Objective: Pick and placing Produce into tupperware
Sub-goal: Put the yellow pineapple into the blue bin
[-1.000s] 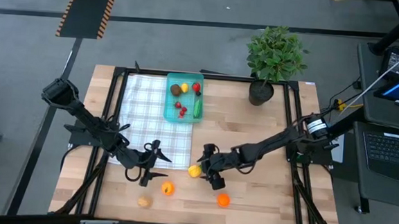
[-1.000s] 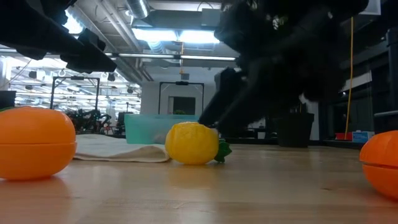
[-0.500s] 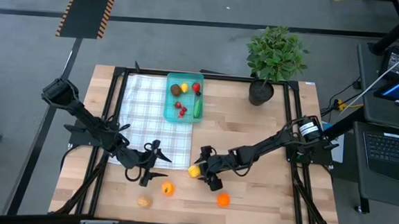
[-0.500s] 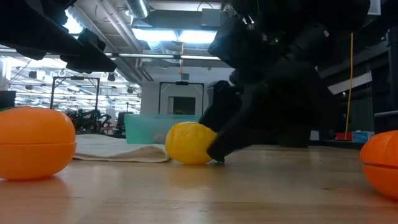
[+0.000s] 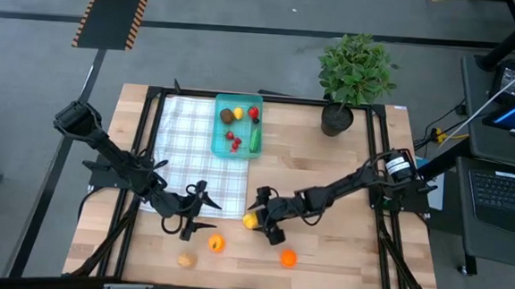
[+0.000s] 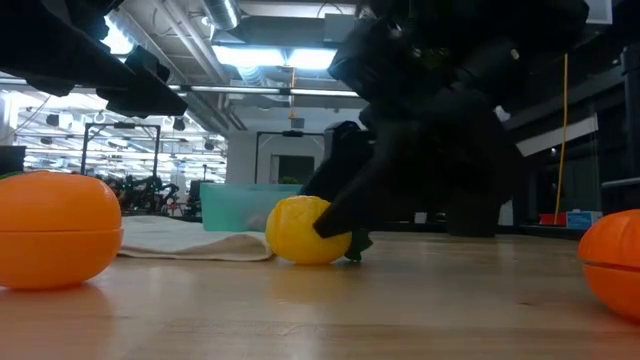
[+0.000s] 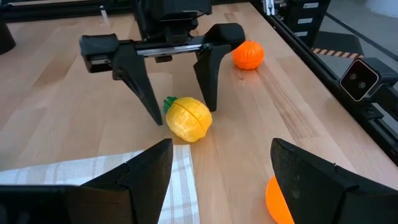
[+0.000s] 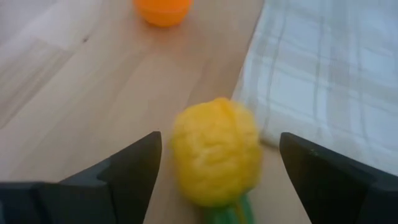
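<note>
The yellow fruit point(image 5: 249, 220) is lying on the table point(image 5: 340, 257) at the tupperware's point(image 5: 237, 125) six o'clock, the right gripper point(image 7: 177, 115) straddling it wide open, untouched; the left gripper point(image 5: 198, 212), at its nine o'clock, is gaping empty

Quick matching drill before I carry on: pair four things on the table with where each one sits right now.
Things:
1. yellow fruit
2. green piece
3. tupperware
4. right gripper

Places:
A. inside the tupperware
B. far edge of the table, mostly on the checked cloth
C. on bare wood, between open fingers
D. down at the table, straddling the yellow fruit

Pairs: 1-C, 2-A, 3-B, 4-D
</note>
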